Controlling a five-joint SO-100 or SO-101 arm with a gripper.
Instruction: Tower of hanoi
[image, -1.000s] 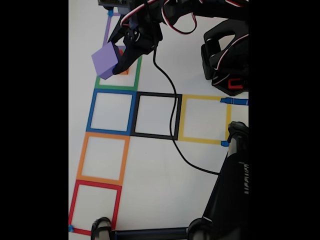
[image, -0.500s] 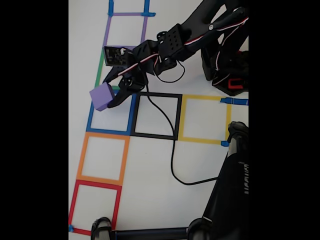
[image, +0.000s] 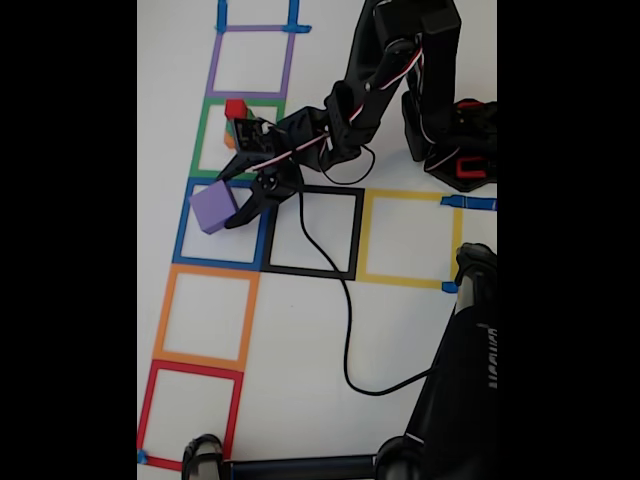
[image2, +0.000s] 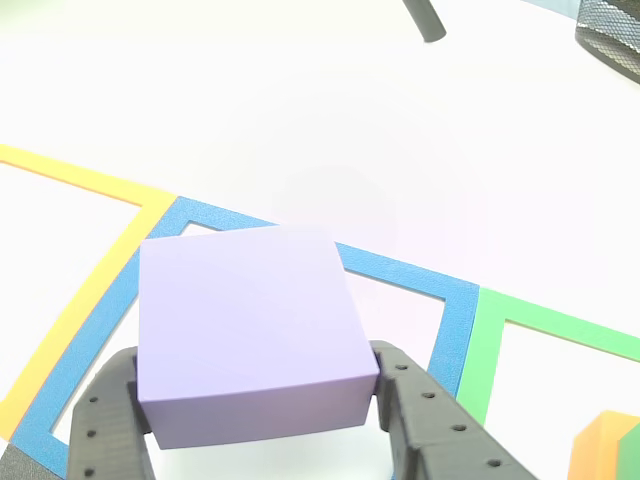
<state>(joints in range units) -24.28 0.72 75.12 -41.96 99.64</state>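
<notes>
Gripper (image: 232, 212) pinching one purple cube (image: 212, 207) between its two fingers (image2: 440, 440), over the blue tape square (image: 184, 232) in the fixed view. One small stack stands in the green tape square (image: 203, 138): a red cube (image: 236, 108) on top, with orange and green beneath it, largely hidden by the arm. Seven tape squares are laid on the white table (image: 300, 340): purple, green, blue, orange, red, black, yellow.
</notes>
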